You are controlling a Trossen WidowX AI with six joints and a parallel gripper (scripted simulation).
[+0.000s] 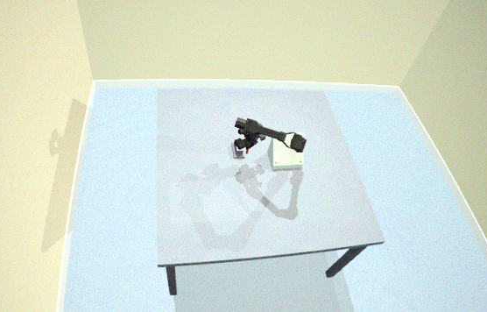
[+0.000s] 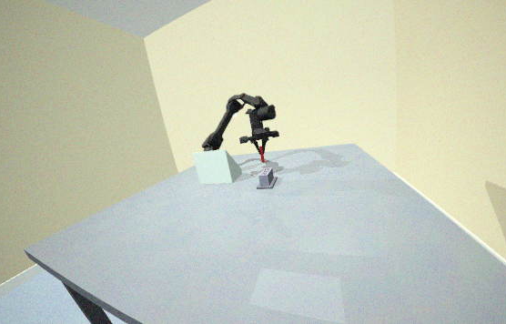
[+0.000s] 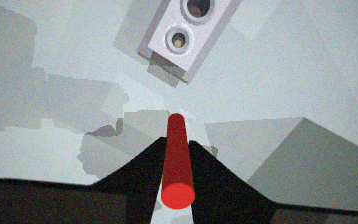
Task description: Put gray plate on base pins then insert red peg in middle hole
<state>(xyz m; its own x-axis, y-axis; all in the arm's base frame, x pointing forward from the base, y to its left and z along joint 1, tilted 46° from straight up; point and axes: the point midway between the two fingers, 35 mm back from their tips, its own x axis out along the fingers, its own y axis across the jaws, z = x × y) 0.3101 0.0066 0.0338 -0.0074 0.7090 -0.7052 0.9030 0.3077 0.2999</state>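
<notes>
gripper [image 3: 176, 170] clamps red peg [image 3: 177, 160] — above table, beside plate [image 3: 192, 30]

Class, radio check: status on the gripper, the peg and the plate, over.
Gripper shut on red peg, held above table. Gray plate seated on base, ahead. Path to middle hole unobstructed.

A bright red peg [image 3: 178, 159] sits between the black fingers of the black gripper [image 3: 176, 150], the plate [image 3: 192, 22] is pale gray on a darker gray base [image 2: 267, 183], and the table [image 2: 284, 237] is plain light gray-blue.
</notes>
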